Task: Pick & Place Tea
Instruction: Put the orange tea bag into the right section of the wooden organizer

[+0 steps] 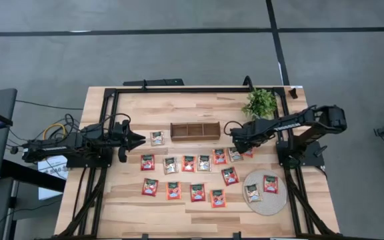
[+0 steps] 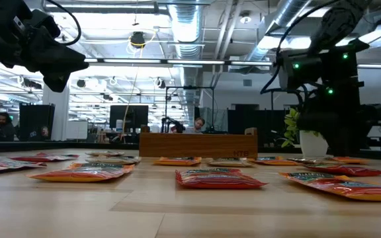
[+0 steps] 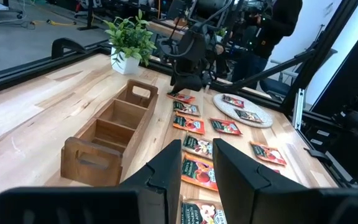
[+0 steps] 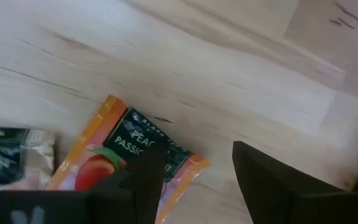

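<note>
Several small square tea sachets, red and pale, lie flat in rows on the wooden table (image 1: 199,163). Two more rest on a round woven mat (image 1: 262,202). My right gripper (image 1: 235,138) points down near the right end of the far row, open. In the right wrist view it (image 4: 194,171) stands over a red peach sachet (image 4: 120,149), with one finger above that sachet's corner and a pale sachet (image 4: 8,163) beside it. My left gripper (image 3: 197,165) waits level at the table's left side with a narrow gap between its fingers and nothing in it.
A wooden box with three compartments (image 1: 194,130) stands at the table's far middle, just to the left of my right gripper. A potted green plant (image 1: 260,103) stands at the far right. A black frame (image 1: 179,89) runs around the table. People sit at desks in the room beyond.
</note>
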